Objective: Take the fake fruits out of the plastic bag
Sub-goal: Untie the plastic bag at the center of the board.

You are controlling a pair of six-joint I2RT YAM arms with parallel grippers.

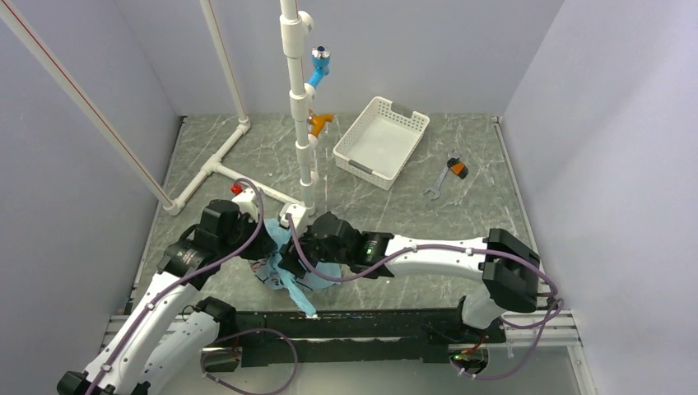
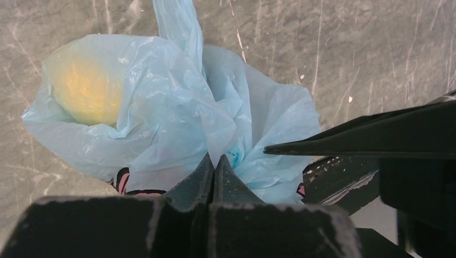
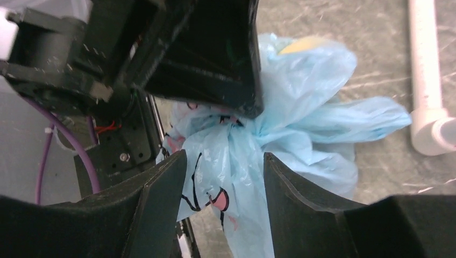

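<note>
**Top view:** The bag [image 1: 298, 286] lies on the tabletop [image 1: 428, 222] near the front edge, left of centre, and is half hidden from above. You have one basket [image 1: 381, 138] and one wrench [image 1: 451, 174], both well apart from it towards the back. One small red item [image 1: 238, 189] sits by the pipe frame [image 1: 216, 167]; it is too small to identify.

**Left wrist view:** The left end effector [image 2: 214, 161] is clenched, its tips pinching the bag's gathered film. One yellow fruit [image 2: 88, 88] shows through the plastic, inside the bag. No other fruit can be made out.

**Right wrist view:** The right end effector [image 3: 223, 161] is released. Its fingers are spread either side of a hanging fold of the bag and are not yet gripping it.

**Risk:** The pinch sits on bunched film, so the mouth appears choked.
- If you pull with the right side now, expect the whole bag to lift with the fruit trapped, or the thin film to stretch and tear.
- A weak pinch could slip.
- Once freed, a round fruit may roll across the tabletop.

**Count:** one bag, one fruit seen, two end effectors.
</note>
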